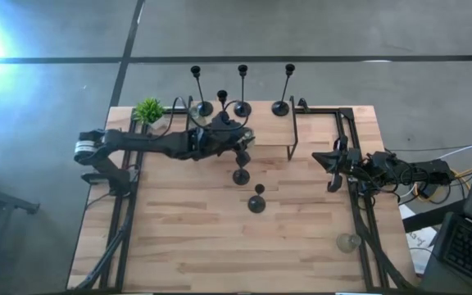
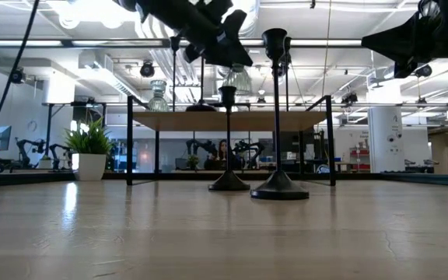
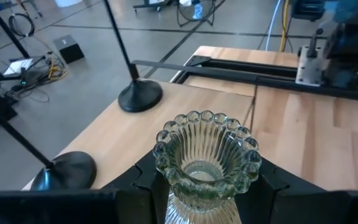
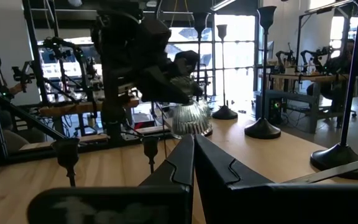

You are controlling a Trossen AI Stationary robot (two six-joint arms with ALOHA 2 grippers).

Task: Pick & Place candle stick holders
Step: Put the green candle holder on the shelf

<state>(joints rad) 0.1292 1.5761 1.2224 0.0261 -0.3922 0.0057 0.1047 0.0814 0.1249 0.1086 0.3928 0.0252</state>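
My left gripper [image 1: 242, 141] hangs over the table's middle, near the far side, shut on a clear ribbed glass candle stick holder [image 3: 207, 158] with a beaded rim. Several black candle stick holders [image 1: 242, 90] stand on their round bases along the far edge. Two shorter black ones [image 1: 241, 175] [image 1: 256, 202] stand mid-table, below and nearer than the gripper. Another glass one [image 1: 348, 242] sits at the near right. My right gripper [image 4: 194, 163] waits shut at the table's right side [image 1: 322, 157], touching nothing. My left gripper pinches the glass holder's ribbed body [image 3: 185, 208], below the beaded rim, between its two fingers [image 3: 143, 186]. The fingers come nearly level from the table's left, tipped a little down. The holder stands upright, mouth up, lifted clear of the table.
A raised wooden shelf [image 1: 273, 131] on a black frame stands at the far middle, with a glass holder [image 2: 158, 95] on it. A small green potted plant [image 1: 147, 111] is at the far left. Black rails [image 1: 355, 164] run along both table sides.
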